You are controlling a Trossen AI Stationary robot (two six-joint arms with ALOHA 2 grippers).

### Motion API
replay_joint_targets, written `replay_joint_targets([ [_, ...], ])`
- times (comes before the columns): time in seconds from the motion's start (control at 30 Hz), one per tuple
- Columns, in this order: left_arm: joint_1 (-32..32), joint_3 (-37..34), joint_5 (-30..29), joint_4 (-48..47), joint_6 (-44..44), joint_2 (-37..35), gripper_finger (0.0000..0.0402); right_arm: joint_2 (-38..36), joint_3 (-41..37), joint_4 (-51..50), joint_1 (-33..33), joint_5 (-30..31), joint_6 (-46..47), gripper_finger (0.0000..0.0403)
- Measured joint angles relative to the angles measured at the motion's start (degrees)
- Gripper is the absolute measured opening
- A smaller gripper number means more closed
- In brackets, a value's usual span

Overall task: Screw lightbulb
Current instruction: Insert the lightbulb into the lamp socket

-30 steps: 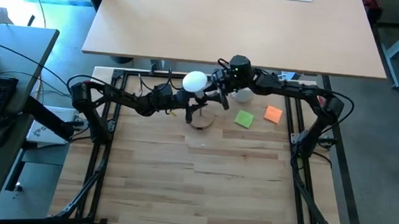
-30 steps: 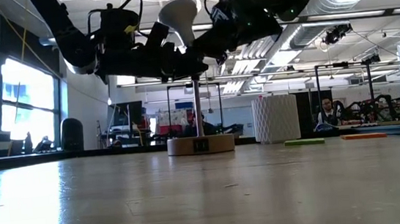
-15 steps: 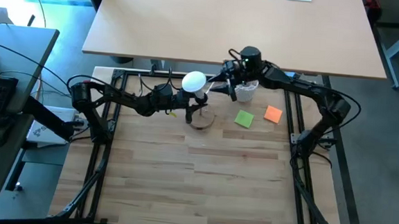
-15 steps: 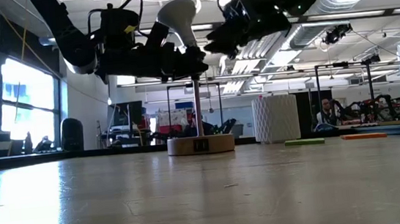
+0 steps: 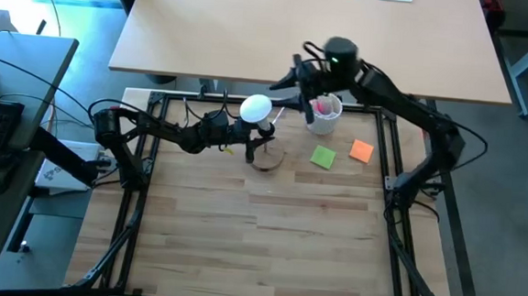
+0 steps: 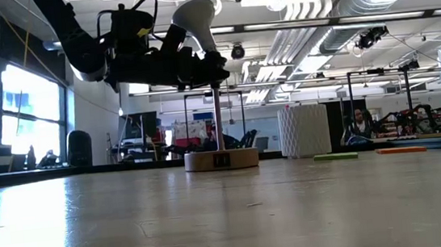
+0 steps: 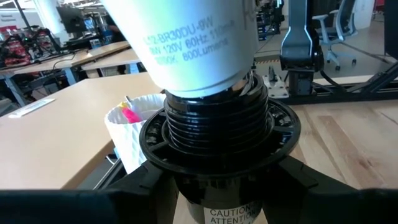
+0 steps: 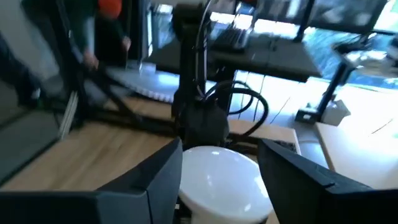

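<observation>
The white lightbulb [image 5: 256,107] sits with its neck in the black socket [image 6: 211,63], its globe [image 6: 195,14] leaning slightly toward the table's left. The socket stands on a thin post over a round wooden base [image 6: 221,159]. My left gripper [image 5: 256,140] reaches in level from the left and is shut on the socket. My right gripper [image 5: 287,81] hangs open high above and a little to the right of the bulb, touching nothing. In the right wrist view the globe [image 8: 221,177] shows beyond its spread fingers. My left gripper pinches the black socket between its two fingers [image 7: 74,202], on the lower body [image 7: 219,190] below the ribbed collar. The fingers come level from the table's left, one on each side. The socket stays upright on its post, with the bulb's neck [image 7: 205,68] in its top.
A white ribbed cup [image 5: 322,113] with pink contents stands just right of the lamp base. A green pad [image 5: 323,156] and an orange pad [image 5: 361,151] lie farther right. The near half of the wooden table [image 5: 258,249] is bare.
My right gripper has come off the bulb and risen well above it, rolling a little on the way. The bulb stays in the socket, and my left gripper has kept its hold.
</observation>
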Motion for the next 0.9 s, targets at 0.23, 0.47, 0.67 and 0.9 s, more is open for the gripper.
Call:
replay_joint_targets([
  [0.23,0.02,0.00,-0.02,-0.10,-0.31,0.00,0.0165,14.49,24.59,-21.42,1.35,-0.16,-9.41,0.0203],
  [0.47,0.02,0.00,-0.07,-0.77,-0.45,0.00,0.0165,22.54,35.49,-29.29,1.28,0.32,-11.20,0.0210],
  [0.67,-0.11,0.00,-0.07,-0.87,-0.44,0.00,0.0165,22.71,38.59,-39.24,0.95,1.23,-15.32,0.0210],
  [0.9,-0.08,0.00,-0.01,-0.23,-0.34,0.02,0.0165,21.84,38.79,-47.37,1.64,6.54,-16.46,0.0210],
])
